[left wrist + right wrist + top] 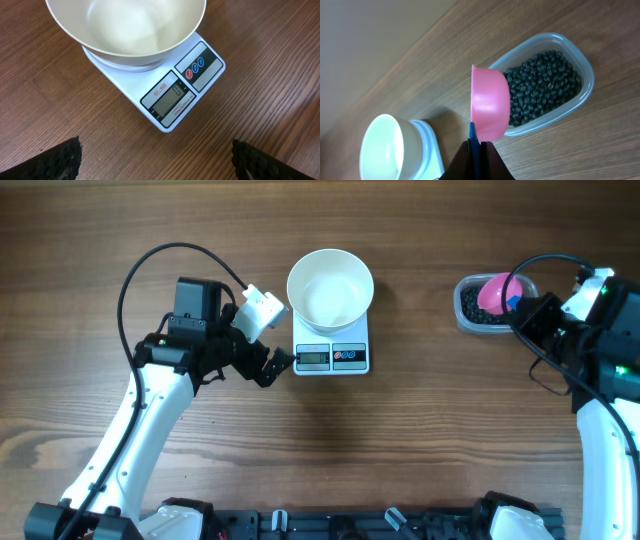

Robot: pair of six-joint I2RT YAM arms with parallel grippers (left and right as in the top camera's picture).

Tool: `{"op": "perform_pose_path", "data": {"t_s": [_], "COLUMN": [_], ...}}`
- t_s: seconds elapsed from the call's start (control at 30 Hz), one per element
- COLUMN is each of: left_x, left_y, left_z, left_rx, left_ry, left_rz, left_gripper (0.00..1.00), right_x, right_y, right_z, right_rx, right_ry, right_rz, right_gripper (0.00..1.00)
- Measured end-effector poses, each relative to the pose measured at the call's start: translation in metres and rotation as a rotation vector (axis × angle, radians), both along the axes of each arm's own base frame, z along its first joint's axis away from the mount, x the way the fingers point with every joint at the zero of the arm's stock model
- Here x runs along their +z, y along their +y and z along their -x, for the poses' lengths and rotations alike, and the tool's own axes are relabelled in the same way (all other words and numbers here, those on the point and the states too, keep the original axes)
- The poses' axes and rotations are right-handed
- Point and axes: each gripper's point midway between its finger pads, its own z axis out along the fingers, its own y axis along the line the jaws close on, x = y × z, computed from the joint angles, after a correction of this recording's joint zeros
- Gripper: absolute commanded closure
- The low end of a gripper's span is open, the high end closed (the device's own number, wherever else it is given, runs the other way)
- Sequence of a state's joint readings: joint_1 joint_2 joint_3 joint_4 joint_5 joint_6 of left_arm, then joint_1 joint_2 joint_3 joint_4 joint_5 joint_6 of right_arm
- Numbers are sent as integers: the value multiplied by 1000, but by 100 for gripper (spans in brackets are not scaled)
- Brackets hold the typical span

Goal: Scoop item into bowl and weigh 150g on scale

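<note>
The item (540, 85), a loose heap of small black beans, is seen in a clear plastic tub (585, 75) at the right of the table (420, 450). None is seen in the bowl (330, 288), which is set on the scale (333, 356) at the middle and looks empty. The right gripper (475, 150) is clamped together on the thin blue handle of a pink scoop (490, 107). The scoop's cup is tilted on edge over the end of the tub nearest the scale; whether it touches the beans cannot be told. The left gripper (270, 366) is held with its claw spread wide and nothing in it, just beside the display edge of the scale.

The beans are judged light, hard and smooth, so they are expected to roll and spill rather than hold a heap. They can be taken only with the scoop, which is best carried level once filled. The handle is thin and is gripped near its end, so some swing of the cup may be expected. The tub is judged light and thin-walled, and may be pushed along the wood if the scoop is driven hard against its wall. The bowl is only rested on the scale and could be shifted by a knock on its rim.

Bare wood is seen between tub and scale, so an open path is offered for the carry, though both rims must be cleared from above. The scale's reading is too small to be read
</note>
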State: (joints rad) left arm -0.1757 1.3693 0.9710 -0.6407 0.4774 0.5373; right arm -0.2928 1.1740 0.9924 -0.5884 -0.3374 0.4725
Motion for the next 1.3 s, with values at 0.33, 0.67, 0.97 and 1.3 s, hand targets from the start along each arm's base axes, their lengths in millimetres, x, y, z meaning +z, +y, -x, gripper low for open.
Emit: {"op": "perform_pose_path", "data": {"t_s": [0.33,0.67,0.97,1.3], "left_x": [0,0,0,0], "left_y": [0,0,0,0], "left_z": [0,0,0,0], "left_rx": [0,0,0,0], "left_ry": [0,0,0,0], "left_rz": [0,0,0,0], "left_gripper": [0,0,0,0], "right_x": [30,62,76,11], "right_y": [-1,-16,-43,-46], "right_z": [8,13,-7,-41], "right_rx": [-48,13,166,415], "right_ry": [37,186,319,443], "right_rz": [-35,114,345,365], "right_gripper": [96,96,96,96]}}
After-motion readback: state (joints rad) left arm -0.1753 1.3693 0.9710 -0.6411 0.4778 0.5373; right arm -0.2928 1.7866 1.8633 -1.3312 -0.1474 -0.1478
